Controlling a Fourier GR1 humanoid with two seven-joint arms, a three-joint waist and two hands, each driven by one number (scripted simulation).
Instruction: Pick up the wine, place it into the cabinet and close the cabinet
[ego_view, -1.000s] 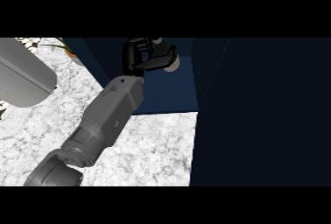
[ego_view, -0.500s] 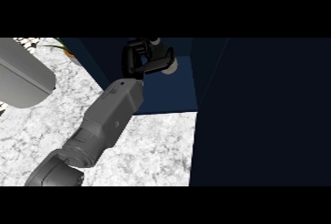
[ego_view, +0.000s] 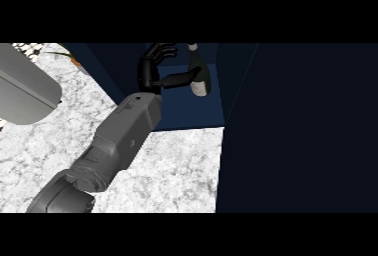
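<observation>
Left hand (ego_view: 153, 69) is spread inside the cabinet (ego_view: 184, 111), with only its thumb touching the wine (ego_view: 200, 89). On withdrawal, that thumb could drag and topple the bottle.

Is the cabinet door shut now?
No, the cabinet is open, its dark blue inside showing with the wine bottle in it.
</observation>
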